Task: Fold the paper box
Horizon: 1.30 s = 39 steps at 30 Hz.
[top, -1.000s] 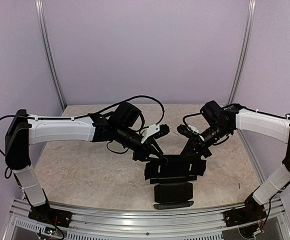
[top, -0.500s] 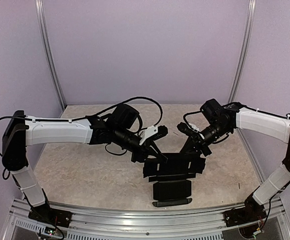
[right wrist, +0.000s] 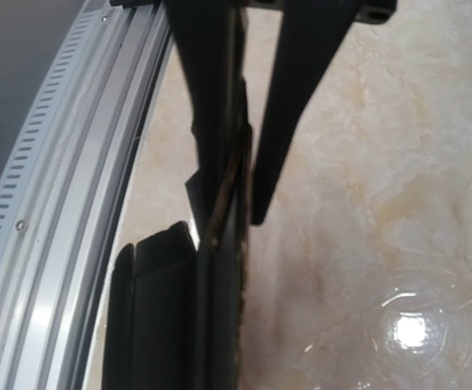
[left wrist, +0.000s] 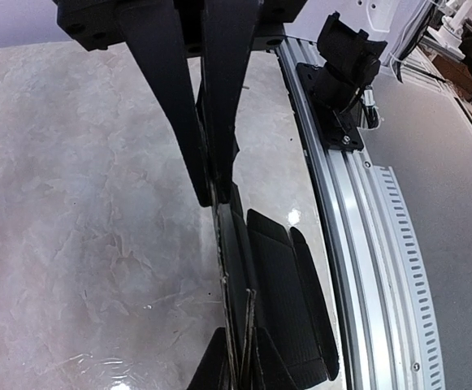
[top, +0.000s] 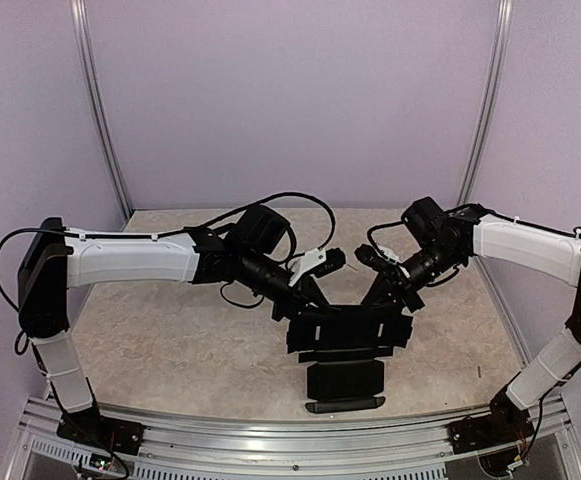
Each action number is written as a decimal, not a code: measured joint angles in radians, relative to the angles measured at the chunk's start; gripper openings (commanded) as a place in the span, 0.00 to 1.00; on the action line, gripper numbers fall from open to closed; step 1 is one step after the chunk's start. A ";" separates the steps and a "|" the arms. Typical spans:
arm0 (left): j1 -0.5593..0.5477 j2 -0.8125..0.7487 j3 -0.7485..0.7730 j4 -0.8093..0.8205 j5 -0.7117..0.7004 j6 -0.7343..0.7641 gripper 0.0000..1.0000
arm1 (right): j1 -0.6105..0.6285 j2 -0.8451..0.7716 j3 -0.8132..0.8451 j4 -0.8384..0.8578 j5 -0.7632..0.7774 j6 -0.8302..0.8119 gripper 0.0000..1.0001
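The paper box (top: 350,338) is a matte black cardboard piece at the table's front centre. Its middle panels are raised and a flap (top: 346,381) lies flat toward the near edge. My left gripper (top: 308,303) is shut on the box's upper left edge. In the left wrist view its fingers (left wrist: 214,193) pinch the upright panel edge, with the box (left wrist: 280,301) below. My right gripper (top: 388,300) is shut on the upper right edge. In the right wrist view its fingers (right wrist: 234,227) close on the cardboard edge of the box (right wrist: 158,317).
A metal rail (top: 270,440) runs along the near table edge just beyond the flat flap; it also shows in the left wrist view (left wrist: 365,244) and the right wrist view (right wrist: 73,187). Purple walls and two vertical posts (top: 100,120) enclose the marbled table (top: 150,340).
My left arm has shifted a little to the right toward the box. The box and the right arm have barely moved.
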<state>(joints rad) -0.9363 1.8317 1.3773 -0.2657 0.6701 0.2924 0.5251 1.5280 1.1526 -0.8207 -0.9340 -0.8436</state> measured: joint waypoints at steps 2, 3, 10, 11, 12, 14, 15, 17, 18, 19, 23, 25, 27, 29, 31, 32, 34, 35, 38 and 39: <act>0.000 0.007 0.007 -0.005 0.000 -0.008 0.05 | 0.000 0.000 0.000 -0.003 0.003 0.002 0.00; 0.002 0.010 0.009 -0.005 0.000 -0.016 0.03 | 0.000 0.000 0.000 -0.006 0.004 0.004 0.00; 0.005 0.018 0.009 0.006 0.007 -0.059 0.00 | -0.001 0.000 0.000 -0.009 0.012 0.017 0.06; 0.005 0.018 0.009 0.006 0.008 -0.063 0.00 | -0.002 0.000 0.000 -0.009 0.013 0.020 0.11; 0.005 0.019 0.009 0.007 0.008 -0.068 0.00 | -0.003 -0.001 -0.002 -0.009 0.012 0.022 0.14; 0.003 0.021 0.008 0.024 0.008 -0.073 0.00 | -0.010 -0.008 -0.004 -0.002 -0.005 0.029 0.18; 0.002 0.020 0.004 0.035 0.008 -0.076 0.00 | -0.016 -0.018 -0.004 -0.002 -0.016 0.029 0.19; -0.002 0.016 -0.017 0.059 0.007 -0.079 0.00 | -0.046 -0.045 -0.004 -0.004 -0.037 0.032 0.20; -0.004 0.012 -0.033 0.067 0.007 -0.079 0.00 | -0.080 -0.065 -0.004 -0.008 -0.055 0.029 0.21; -0.006 0.008 -0.049 0.071 0.006 -0.079 0.00 | -0.118 -0.081 -0.003 -0.014 -0.069 0.027 0.21; -0.022 -0.013 -0.104 0.073 -0.004 -0.079 0.00 | -0.265 -0.111 0.011 -0.032 -0.101 0.021 0.21; -0.031 -0.026 -0.115 0.076 -0.013 -0.079 0.00 | -0.280 -0.111 0.005 -0.032 -0.094 0.019 0.22; -0.035 -0.040 -0.121 0.086 -0.019 -0.079 0.00 | -0.279 -0.121 -0.020 -0.029 -0.076 0.017 0.22; -0.036 -0.058 -0.135 0.104 -0.024 -0.079 0.00 | -0.278 -0.137 -0.054 -0.021 -0.046 0.021 0.22; -0.036 -0.070 -0.149 0.116 -0.030 -0.079 0.00 | -0.277 -0.156 -0.089 -0.004 -0.013 0.026 0.22; -0.036 -0.074 -0.154 0.119 -0.033 -0.079 0.00 | -0.276 -0.168 -0.106 0.002 0.008 0.026 0.21; -0.036 -0.079 -0.163 0.126 -0.045 -0.079 0.00 | -0.272 -0.183 -0.125 0.000 0.039 0.020 0.22; -0.035 -0.080 -0.166 0.129 -0.050 -0.079 0.00 | -0.270 -0.186 -0.128 0.000 0.050 0.016 0.22; -0.029 -0.086 -0.181 0.148 -0.054 -0.084 0.00 | -0.255 -0.193 -0.138 0.005 0.085 0.007 0.22; -0.026 -0.087 -0.184 0.152 -0.054 -0.086 0.00 | -0.245 -0.197 -0.146 0.008 0.096 0.007 0.22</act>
<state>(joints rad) -0.9627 1.7447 1.1934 -0.1139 0.6159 0.2066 0.2806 1.3312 1.0069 -0.8131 -0.8383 -0.8368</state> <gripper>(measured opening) 0.041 0.219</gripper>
